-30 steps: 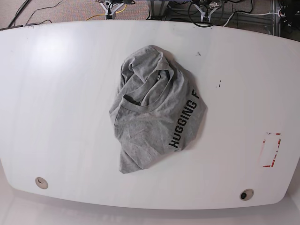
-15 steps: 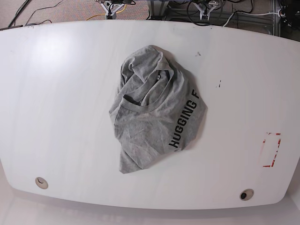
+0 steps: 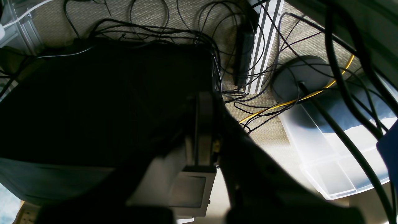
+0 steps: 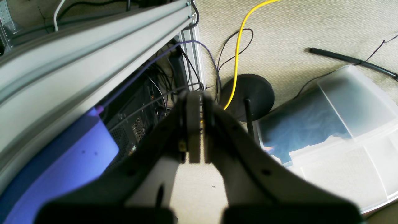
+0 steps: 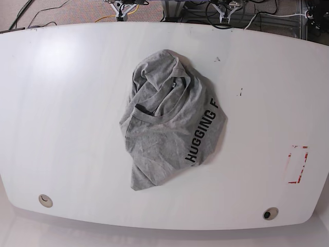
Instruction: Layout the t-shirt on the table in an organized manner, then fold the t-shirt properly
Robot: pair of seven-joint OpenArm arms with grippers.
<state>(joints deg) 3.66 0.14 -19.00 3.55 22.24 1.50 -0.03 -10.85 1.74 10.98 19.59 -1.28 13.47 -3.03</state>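
Observation:
The heather-grey t-shirt (image 5: 169, 123) lies crumpled in a heap at the middle of the white table (image 5: 67, 103). Its collar faces up and the black letters "HUGGING F" run along its right side. Neither gripper is near it. My left gripper (image 3: 205, 96) is shut with nothing in it and hangs over cables and carpet below table height. In the right wrist view my right gripper (image 4: 196, 95) is likewise shut and empty above the floor. In the base view only small bits of the arms show past the table's far edge.
A red rectangular mark (image 5: 297, 164) sits near the table's right edge, and two round holes (image 5: 45, 200) (image 5: 270, 213) near the front edge. On the floor behind the table lie cables, a black round stand base (image 4: 248, 93) and a clear plastic bin (image 4: 342, 130).

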